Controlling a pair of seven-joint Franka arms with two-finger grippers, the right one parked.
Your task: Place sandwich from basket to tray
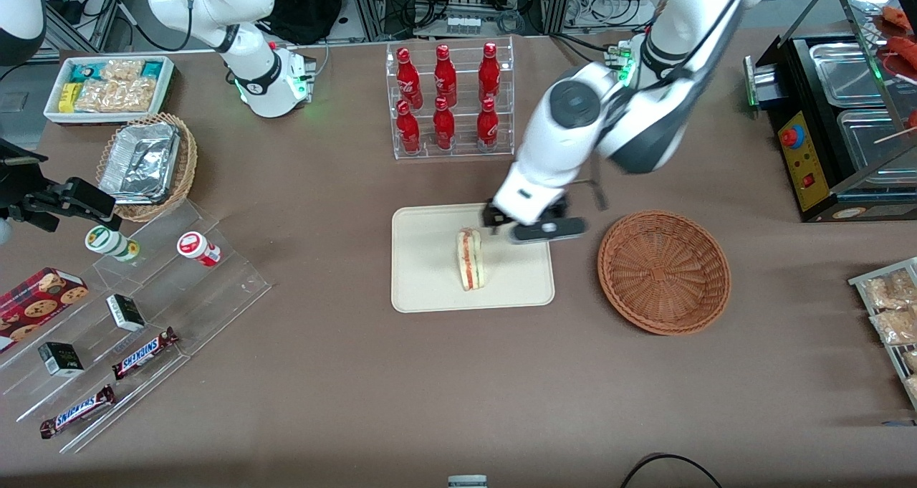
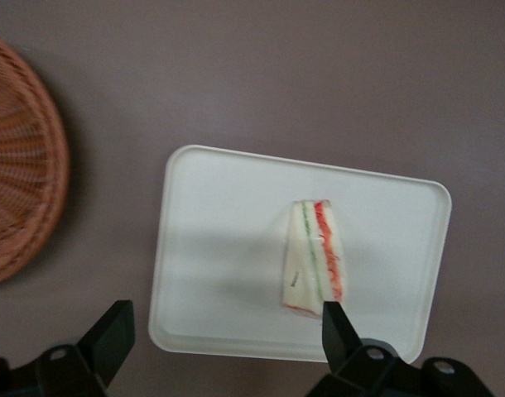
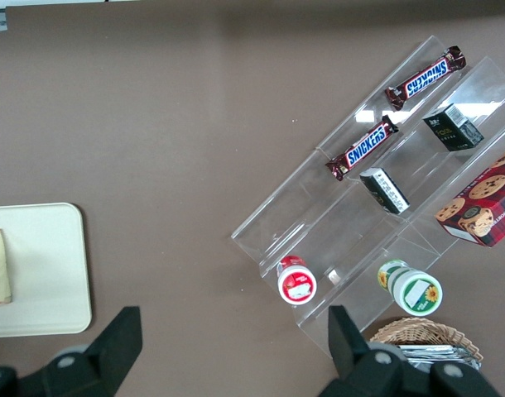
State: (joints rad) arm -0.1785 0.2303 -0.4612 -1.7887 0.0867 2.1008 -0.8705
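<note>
The small triangular sandwich (image 1: 471,260) of pale white bread, with red-orange and green filling showing along its cut edge, lies near the middle of the flat cream-beige rectangular tray (image 1: 423,287) with rounded corners, which rests on the brown table (image 1: 344,373). The left arm's gripper (image 2: 223,331) hovers above the tray's edge that is farther from the front camera, with its jaws released and spread wide; nothing sits between them. In the left wrist view one black fingertip (image 2: 334,324) overlaps the sandwich's corner, while the sandwich lies free on the tray, lower than the jaws. The round, shallow, reddish-brown woven wicker basket (image 1: 664,271) stands just beside the tray, toward the working arm's end of the table.
</note>
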